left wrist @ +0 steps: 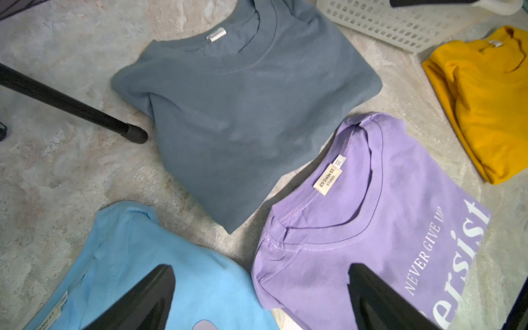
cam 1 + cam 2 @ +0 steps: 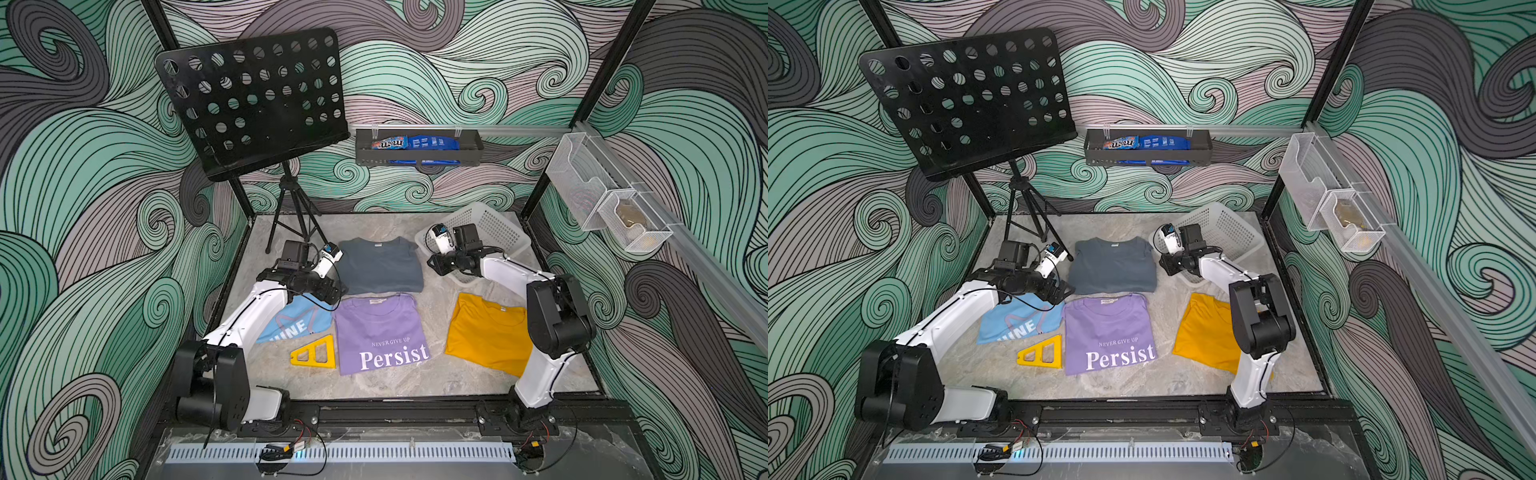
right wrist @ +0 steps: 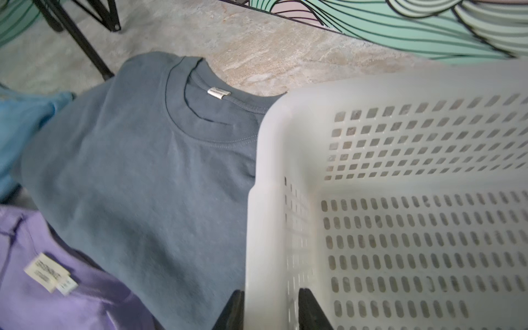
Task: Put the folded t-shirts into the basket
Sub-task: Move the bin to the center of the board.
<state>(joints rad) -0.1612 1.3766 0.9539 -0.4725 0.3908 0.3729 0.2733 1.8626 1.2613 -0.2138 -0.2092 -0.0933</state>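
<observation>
Four folded t-shirts lie on the stone-look table: slate grey at the back, purple "Persist" in front of it, mustard yellow to the right, light blue partly under my left arm. The white perforated basket stands at the back right, tilted, with nothing in it. My right gripper is closing on the basket's side wall, one finger outside and one inside. My left gripper hangs open over the gap between the blue shirt and the purple shirt, holding nothing.
A black music stand on a tripod stands at the back left; one leg ends beside the grey shirt. A yellow triangular piece lies left of the purple shirt. A dark shelf tray and wire bins hang on the walls.
</observation>
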